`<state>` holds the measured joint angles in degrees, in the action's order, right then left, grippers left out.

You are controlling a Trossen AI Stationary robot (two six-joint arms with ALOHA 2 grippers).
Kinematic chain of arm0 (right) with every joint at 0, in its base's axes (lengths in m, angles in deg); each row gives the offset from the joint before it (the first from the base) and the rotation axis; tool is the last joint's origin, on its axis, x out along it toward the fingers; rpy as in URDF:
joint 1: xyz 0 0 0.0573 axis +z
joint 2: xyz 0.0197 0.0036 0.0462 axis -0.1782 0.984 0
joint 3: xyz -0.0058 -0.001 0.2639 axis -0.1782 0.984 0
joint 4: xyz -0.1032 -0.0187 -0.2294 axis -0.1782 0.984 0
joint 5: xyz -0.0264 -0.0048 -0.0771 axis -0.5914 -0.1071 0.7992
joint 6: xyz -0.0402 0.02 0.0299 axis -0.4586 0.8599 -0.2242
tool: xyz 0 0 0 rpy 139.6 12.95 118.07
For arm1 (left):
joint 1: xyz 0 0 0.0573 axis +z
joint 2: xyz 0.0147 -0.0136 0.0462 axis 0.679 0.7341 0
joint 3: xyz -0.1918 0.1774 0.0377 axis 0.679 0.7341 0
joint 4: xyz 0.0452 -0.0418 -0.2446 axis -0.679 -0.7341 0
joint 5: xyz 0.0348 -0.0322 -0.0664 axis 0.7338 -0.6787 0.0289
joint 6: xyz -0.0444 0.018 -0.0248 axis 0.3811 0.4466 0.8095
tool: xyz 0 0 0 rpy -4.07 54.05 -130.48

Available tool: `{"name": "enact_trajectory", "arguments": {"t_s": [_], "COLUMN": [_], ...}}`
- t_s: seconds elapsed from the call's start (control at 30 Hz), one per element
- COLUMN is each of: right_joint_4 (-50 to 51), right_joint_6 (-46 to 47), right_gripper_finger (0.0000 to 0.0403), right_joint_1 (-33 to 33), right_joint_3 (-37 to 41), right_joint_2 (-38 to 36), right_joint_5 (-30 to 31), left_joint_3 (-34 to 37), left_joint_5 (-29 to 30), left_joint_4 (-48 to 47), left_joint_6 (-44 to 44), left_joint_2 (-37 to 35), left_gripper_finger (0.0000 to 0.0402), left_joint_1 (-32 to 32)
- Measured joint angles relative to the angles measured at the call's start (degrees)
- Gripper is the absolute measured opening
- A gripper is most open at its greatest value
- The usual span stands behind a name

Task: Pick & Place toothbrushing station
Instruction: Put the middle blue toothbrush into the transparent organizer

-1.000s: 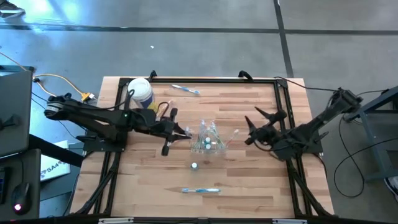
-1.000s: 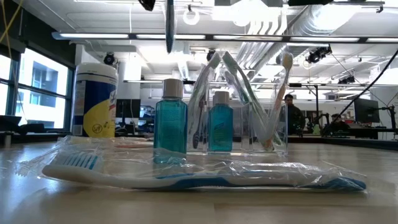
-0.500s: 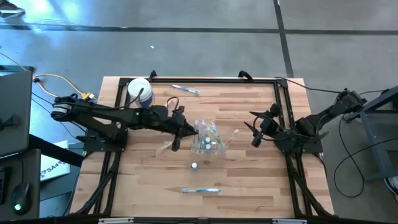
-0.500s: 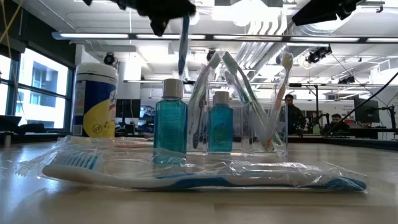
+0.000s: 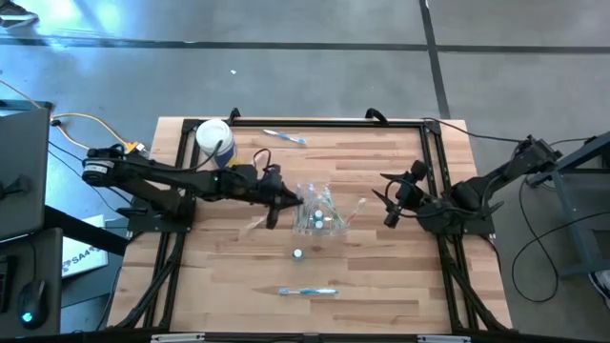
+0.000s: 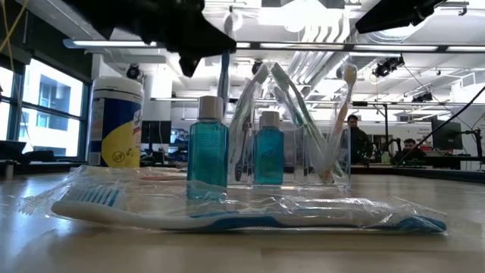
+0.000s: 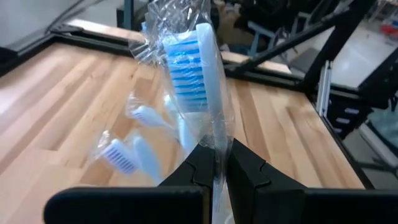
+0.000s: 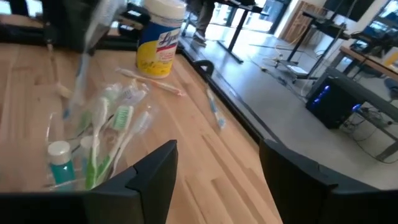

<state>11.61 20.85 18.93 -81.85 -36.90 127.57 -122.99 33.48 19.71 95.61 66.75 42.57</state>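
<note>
The left gripper (image 5: 289, 200) has been carried in from the left to the rim of the small clear plastic cup (image 5: 320, 216) at mid-table, clamped on a blue-bristled toothbrush in clear wrap (image 7: 198, 87) — insertion looks imminent. To the right, the right gripper (image 5: 389, 203) is nearly still — its fingers spread and empty.

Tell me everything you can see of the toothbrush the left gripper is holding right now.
The wrapped toothbrush has a white head with blue bristles and sits in a clear, crinkled plastic sleeve. The left gripper is shut on its handle, wrap included, holding it roughly upright with the bristled head farthest from the gripper. It hangs at the left edge of the clear cup, above the wooden table. Its lower handle is hidden.
</note>
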Motion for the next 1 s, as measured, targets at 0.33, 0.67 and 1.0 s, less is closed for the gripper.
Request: {"name": "enact_trajectory", "arguments": {"t_s": [0.33, 0.67, 1.0], "right_joint_4": [-1.3, -1.8, -1.7], "right_joint_6": [-0.1, -0.1, -0.1], "right_gripper_finger": [0.0220, 0.0220, 0.0220], "right_joint_1": [0.0, -1.6, -2.7], "right_joint_3": [0.0, 0.0, 0.0], "right_joint_2": [0.6, 1.9, 2.6], "right_joint_5": [-1.4, -1.7, -4.4], "left_joint_3": [4.0, 4.0, 4.0], "left_joint_5": [-0.9, -1.1, -3.1], "left_joint_4": [4.7, 7.3, 10.4], "left_joint_6": [0.9, 1.3, 2.2], "left_joint_2": [0.0, 5.4, 8.6], "left_gripper_finger": [0.0014, 0.0014, 0.0014], "left_joint_1": [1.3, 0.8, 0.9]}}
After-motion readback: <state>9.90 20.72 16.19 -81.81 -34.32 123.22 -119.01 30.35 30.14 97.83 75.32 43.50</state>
